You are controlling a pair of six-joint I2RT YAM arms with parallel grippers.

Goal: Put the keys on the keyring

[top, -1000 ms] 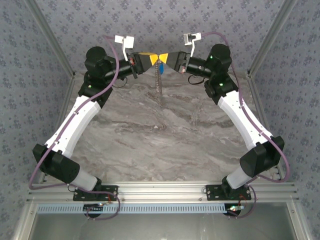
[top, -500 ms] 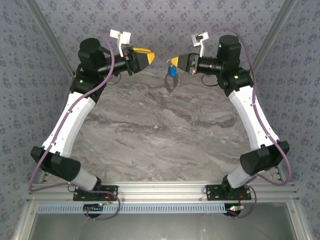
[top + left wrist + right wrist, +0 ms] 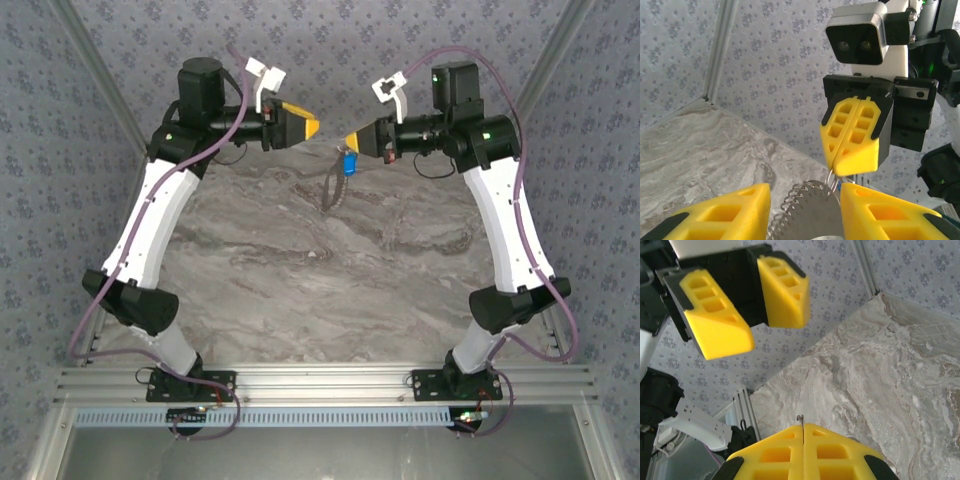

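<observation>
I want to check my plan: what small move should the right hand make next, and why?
Probably move the right hand toward the left gripper and offer its load there. It is shut on the keyring, which hangs below it with the blue key near its top, while the left hand is open and apart from it.

The top external camera is looking down from above and behind the arms. It is covering the whole marble table (image 3: 300, 290) from a distance, with the arm bases (image 3: 190, 385) at its bottom edge. The left wrist camera is sitting close behind the left gripper (image 3: 805, 202) and facing the right gripper (image 3: 852, 150) head-on at short range. The right wrist camera is looking the opposite way, up at the left gripper. All three views are sharing the gap between the grippers.
</observation>
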